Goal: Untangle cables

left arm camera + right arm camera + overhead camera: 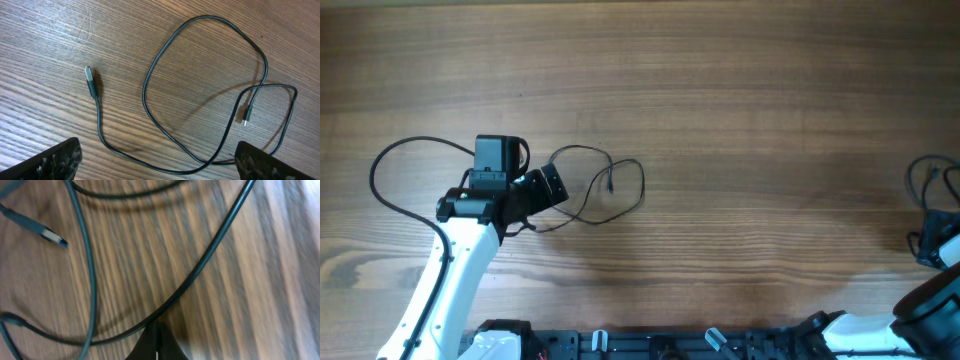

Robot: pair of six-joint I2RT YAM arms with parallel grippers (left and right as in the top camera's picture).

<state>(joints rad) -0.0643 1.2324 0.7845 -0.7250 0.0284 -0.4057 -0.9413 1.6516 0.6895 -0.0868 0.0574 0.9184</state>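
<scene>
One thin black cable (641, 185) lies looped on the wooden table just right of my left gripper (558, 185). In the left wrist view this cable (144, 92) forms a loose loop, with a USB plug (89, 80) at the left and a tiny plug (245, 120) at the right. My left gripper (159, 161) is open, with the cable's lowest bend between its fingers. A second thin cable (912, 172) lies at the far right edge. My right gripper (923, 243) is below it. In the blurred right wrist view its fingers (157, 335) are shut at a black strand (212, 250).
The left arm's own thicker black cable (380, 170) arcs over the table at the left. In the right wrist view another strand (91, 280) and a silver-tipped plug (50, 232) lie to the left of the fingers. The table's right edge is close to the right cable.
</scene>
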